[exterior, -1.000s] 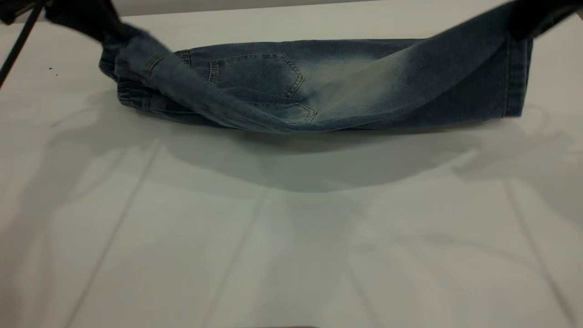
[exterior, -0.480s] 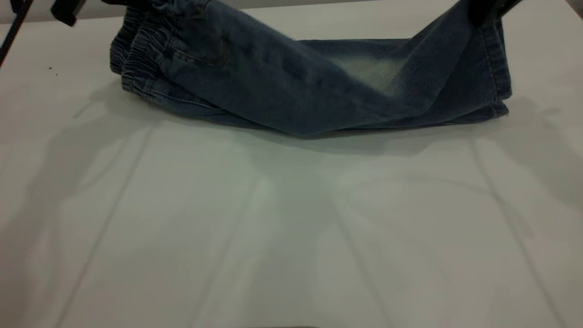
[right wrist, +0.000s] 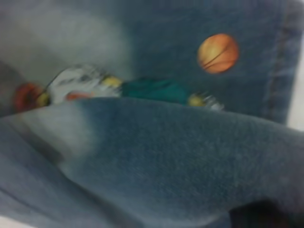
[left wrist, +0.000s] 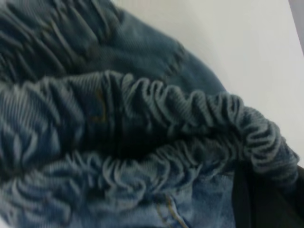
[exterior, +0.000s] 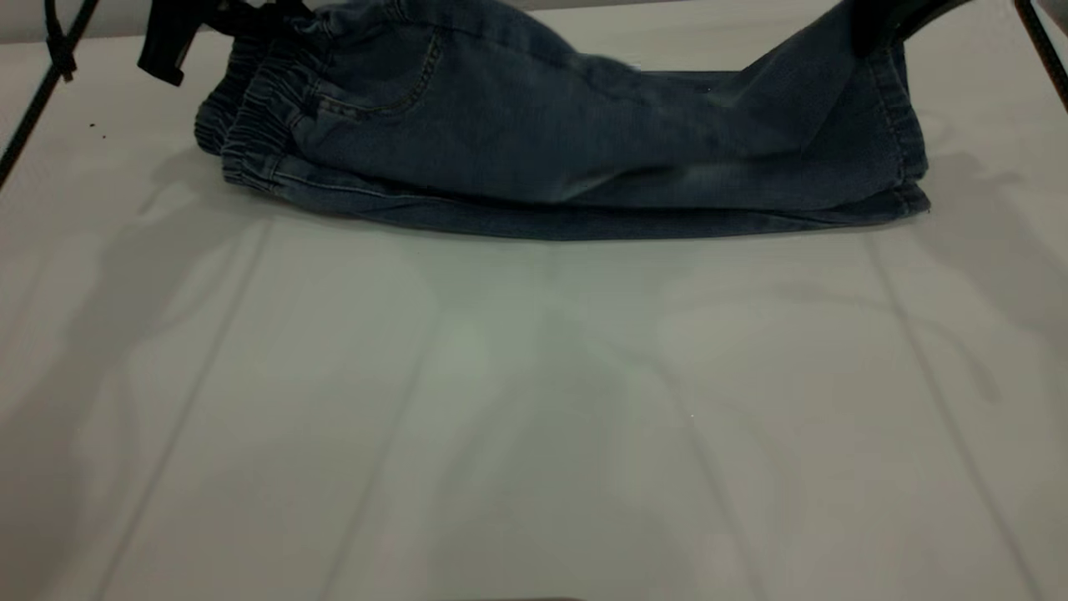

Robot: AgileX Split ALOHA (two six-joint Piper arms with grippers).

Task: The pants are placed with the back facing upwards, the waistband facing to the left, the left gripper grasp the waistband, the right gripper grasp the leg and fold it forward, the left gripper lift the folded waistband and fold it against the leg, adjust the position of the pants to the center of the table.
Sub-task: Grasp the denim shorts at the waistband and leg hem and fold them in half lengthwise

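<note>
The blue denim pants (exterior: 567, 159) lie along the far part of the white table (exterior: 534, 417), doubled lengthwise with the upper half draped over the lower. At the left, the ruched waistband (exterior: 259, 125) is raised, and my left gripper (exterior: 275, 12) is shut on it. In the left wrist view a black finger (left wrist: 247, 199) presses the gathered waistband (left wrist: 156, 95). My right gripper (exterior: 876, 25) is shut on the leg (exterior: 801, 100) near its hem and holds it up. In the right wrist view the held leg (right wrist: 180, 156) hangs over the basketball print (right wrist: 218, 52).
A black strut (exterior: 33, 92) slants down the left edge and another (exterior: 1043, 50) crosses the top right corner. The pants sit close to the table's far edge. The wide white surface extends toward the camera in front of them.
Both grippers have carried the upper half of the pants forward over the lower half. The faded patch and back pockets are now covered, and the sagging middle has settled flatter.
</note>
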